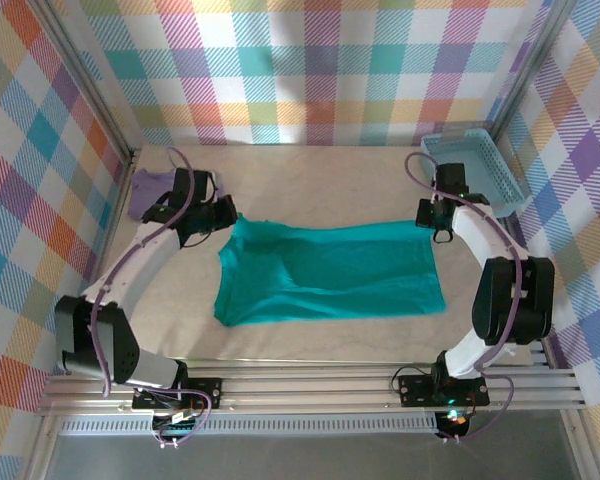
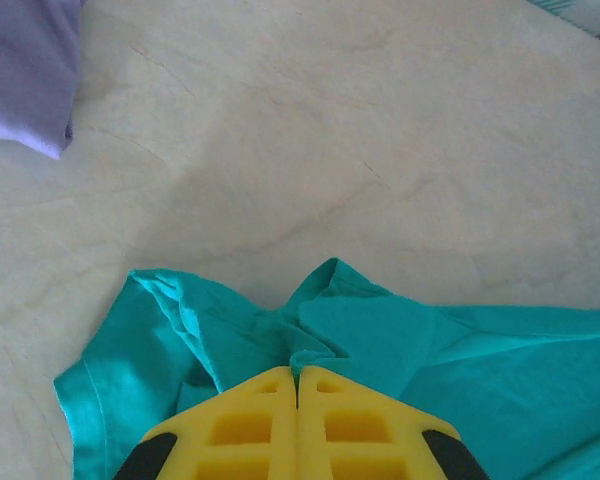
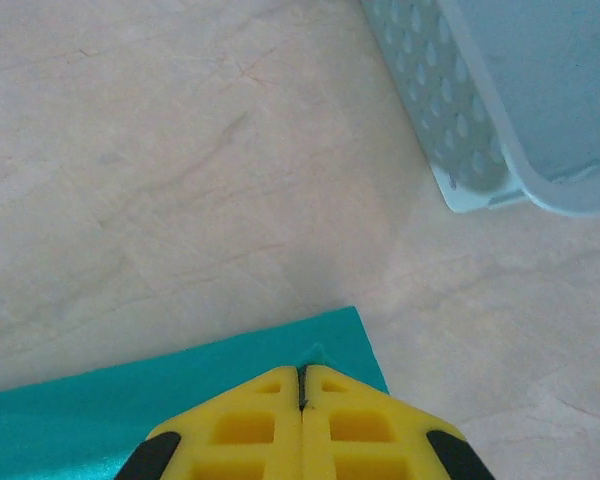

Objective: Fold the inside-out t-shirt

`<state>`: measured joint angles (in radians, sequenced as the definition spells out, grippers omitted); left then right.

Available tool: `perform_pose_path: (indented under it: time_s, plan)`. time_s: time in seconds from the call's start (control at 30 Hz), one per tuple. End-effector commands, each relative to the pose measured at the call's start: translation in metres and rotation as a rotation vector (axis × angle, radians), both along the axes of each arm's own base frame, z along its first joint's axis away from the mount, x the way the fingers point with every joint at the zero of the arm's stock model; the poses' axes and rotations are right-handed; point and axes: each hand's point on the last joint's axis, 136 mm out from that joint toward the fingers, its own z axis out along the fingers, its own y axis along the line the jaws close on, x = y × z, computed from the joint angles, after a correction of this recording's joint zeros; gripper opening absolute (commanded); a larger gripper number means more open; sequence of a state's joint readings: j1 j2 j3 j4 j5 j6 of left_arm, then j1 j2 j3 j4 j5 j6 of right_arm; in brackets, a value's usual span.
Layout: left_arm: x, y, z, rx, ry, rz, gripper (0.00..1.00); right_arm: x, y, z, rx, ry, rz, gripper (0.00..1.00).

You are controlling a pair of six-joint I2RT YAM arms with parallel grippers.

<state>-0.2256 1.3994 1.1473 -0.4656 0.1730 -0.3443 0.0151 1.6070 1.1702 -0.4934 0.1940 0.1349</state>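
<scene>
From above: find the shirt (image 1: 330, 272) spread flat across the middle of the table (image 1: 320, 175), long side running left to right, edges mostly straight, left end rumpled. See the left gripper (image 1: 230, 213) at the shirt's far left corner and the right gripper (image 1: 432, 222) at its far right corner. Beyond the shirt's far edge, a broad strip of bare tabletop up to the back wall. Nearer than the shirt, a narrower bare strip. Left of the shirt and farther back, a purple garment (image 1: 148, 190) (tucked beside the left arm), apart from the cloth. Right of the shirt and farther back, a basket (image 1: 505, 172), close to the right gripper but clear of the shirt.

Through the left wrist: find the left gripper (image 2: 298, 372) pressed fully together, a bunched ridge of shirt (image 2: 480, 370) pinched at the tips. See a sleeve hem curving off left of the fingers. Ahead of the shirt's edge, open table (image 2: 330, 150). Purple garment (image 2: 25, 70) off at the far left, well apart from the shirt.

Through the right wrist: find the right gripper (image 3: 302, 368) likewise closed tight, nipping a small peak at the straight-edged corner of the shirt (image 3: 180, 400). Past that corner, bare table (image 3: 160, 180). Basket (image 3: 450, 130) ahead and right of the shirt, a gap of tabletop between.
</scene>
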Motion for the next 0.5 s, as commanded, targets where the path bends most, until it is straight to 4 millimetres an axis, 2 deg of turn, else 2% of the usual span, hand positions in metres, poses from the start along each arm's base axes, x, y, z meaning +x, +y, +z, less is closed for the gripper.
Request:
perform_pose_path:
  time_s: [0.0,0.2,0.47]
  plan:
    - [-0.018,0.000,0.012,-0.033,-0.023,-0.016,0.00,-0.011,-0.008,-0.001,-0.016,0.003,-0.033,0.01]
    - [-0.043,-0.003,-0.006,-0.046,0.043,-0.033,0.00,-0.024,-0.006,-0.013,0.002,0.037,-0.042,0.01]
    - [-0.069,0.003,-0.019,-0.035,0.071,-0.025,0.00,-0.042,-0.003,-0.030,0.022,0.090,-0.051,0.01]
